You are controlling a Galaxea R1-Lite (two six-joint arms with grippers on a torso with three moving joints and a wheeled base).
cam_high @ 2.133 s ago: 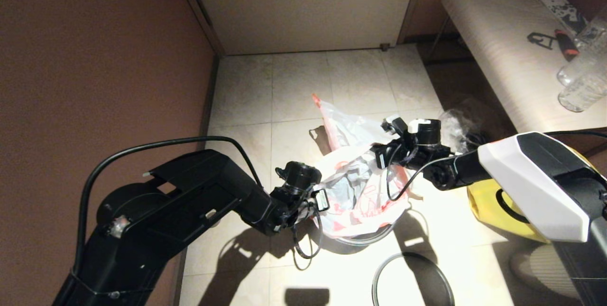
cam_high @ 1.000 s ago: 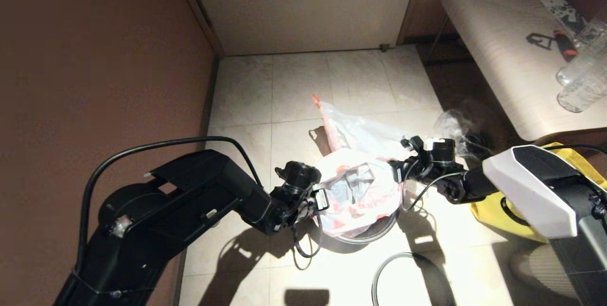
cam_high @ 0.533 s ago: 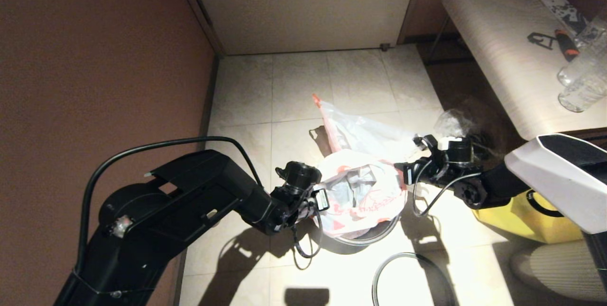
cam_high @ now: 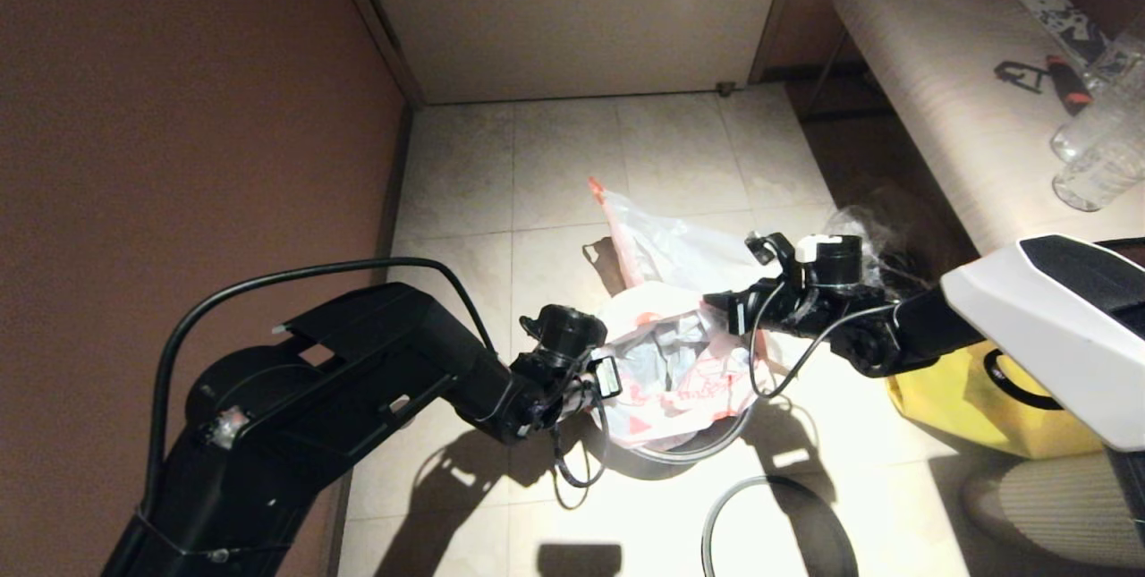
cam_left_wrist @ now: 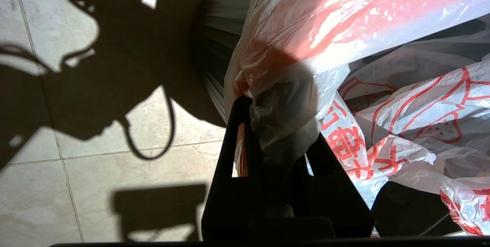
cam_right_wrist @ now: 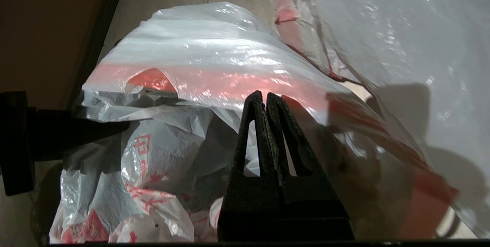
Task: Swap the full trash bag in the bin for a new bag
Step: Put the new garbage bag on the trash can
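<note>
Step in hand: lining the bin (cam_high: 707, 445) with the new bag (cam_high: 689, 371). Left gripper (cam_left_wrist: 281, 132) jaws pinch the bag's left rim. Right gripper (cam_right_wrist: 265, 99) jaws are pressed together at its right side; nothing visibly held. The full trash bag (cam_high: 671, 246) lies on the floor beyond the bin. Next: regrip the right rim and spread it over the bin's edge. Red characters on the bag are unreadable.
</note>
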